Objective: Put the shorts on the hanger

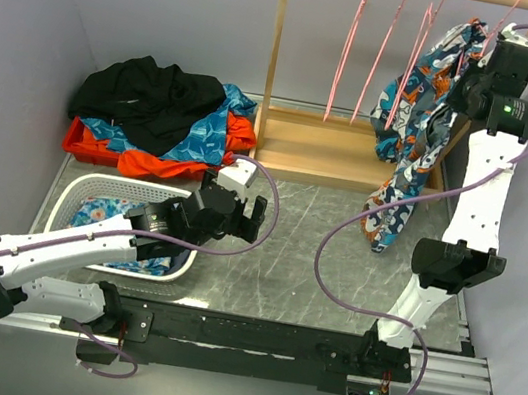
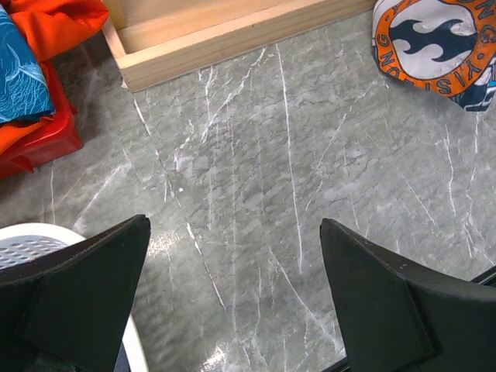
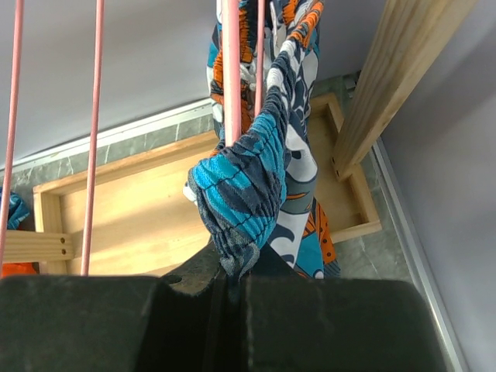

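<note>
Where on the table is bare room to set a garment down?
The table is bare in the middle, bordered by the basket at left, the rack base behind and the hanging shorts at right; the open left tool hovers over its left edge. Crowded: the back-left corner, under a clothes pile, and the rack's right end, with hangers, shorts, right tool.

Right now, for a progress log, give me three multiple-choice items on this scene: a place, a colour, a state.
1. Where are the shorts? A in the basket; B hanging at the rack's right end; C flat on the table.
2. What colour are the hangers? A green; B black; C pink.
3. How is the left gripper? A open, empty; B shut on cloth; C shut on a hanger.
Answers: B, the shorts hang by the rack, pinched in the right gripper; C, the wires are pink; A, its fingers stand wide apart, nothing between.
</note>
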Controlling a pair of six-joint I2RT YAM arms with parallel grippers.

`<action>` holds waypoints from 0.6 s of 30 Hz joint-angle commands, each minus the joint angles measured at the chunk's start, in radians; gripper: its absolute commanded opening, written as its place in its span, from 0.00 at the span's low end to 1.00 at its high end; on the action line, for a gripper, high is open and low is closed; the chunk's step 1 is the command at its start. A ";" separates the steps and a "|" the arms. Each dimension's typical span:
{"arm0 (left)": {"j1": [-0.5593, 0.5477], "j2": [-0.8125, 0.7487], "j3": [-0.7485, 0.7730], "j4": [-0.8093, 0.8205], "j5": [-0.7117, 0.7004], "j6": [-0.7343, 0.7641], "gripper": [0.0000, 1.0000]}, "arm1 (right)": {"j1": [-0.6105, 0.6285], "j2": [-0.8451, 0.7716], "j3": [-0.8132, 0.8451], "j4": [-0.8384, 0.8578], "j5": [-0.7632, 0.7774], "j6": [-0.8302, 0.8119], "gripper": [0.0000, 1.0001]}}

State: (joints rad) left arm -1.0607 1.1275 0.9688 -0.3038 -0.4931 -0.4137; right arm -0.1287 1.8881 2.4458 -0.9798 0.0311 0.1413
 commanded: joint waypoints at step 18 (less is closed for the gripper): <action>0.004 -0.028 -0.008 0.031 0.025 -0.017 0.96 | 0.008 -0.260 -0.180 0.046 0.056 0.158 0.76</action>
State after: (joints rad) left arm -1.0607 1.1229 0.9524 -0.2970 -0.4706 -0.4141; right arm -0.1307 1.7931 2.3020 -0.9508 0.0521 0.2600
